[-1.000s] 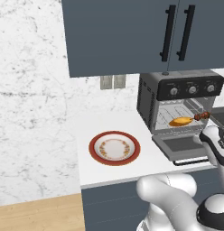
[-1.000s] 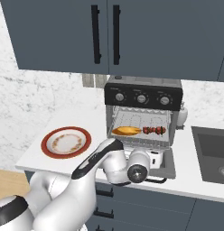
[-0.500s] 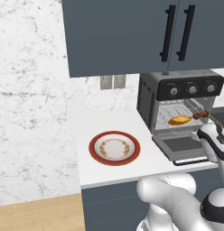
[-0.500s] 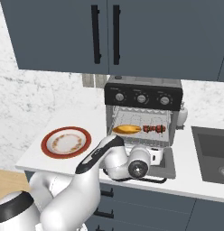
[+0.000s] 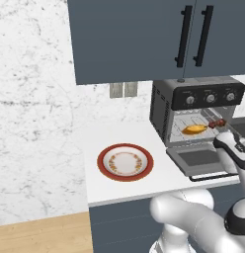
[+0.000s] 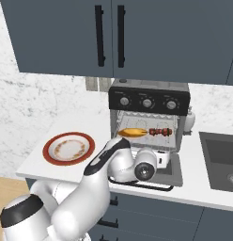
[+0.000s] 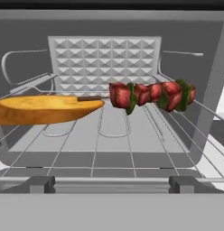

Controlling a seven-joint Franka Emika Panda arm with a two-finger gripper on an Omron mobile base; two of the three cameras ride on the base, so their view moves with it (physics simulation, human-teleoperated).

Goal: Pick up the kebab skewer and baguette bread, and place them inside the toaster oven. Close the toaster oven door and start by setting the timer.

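Two foods racked, skewer tip touching baguette

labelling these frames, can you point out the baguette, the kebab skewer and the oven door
baguette bread (image 7: 44,109), hand view, middle of the loaf's golden crust.
kebab skewer (image 7: 150,95), hand view, red chunks midway along the stick.
toaster oven door (image 5: 198,158), left base view, dark glass window of the dropped-open panel.

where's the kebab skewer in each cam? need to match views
Left base view: kebab skewer at right edge, on the rack inside the toaster oven.
Right base view: skewer centre-right, on the rack.
Hand view: skewer centre-right, close up.
Shared landmark: baguette bread lying at its left end.
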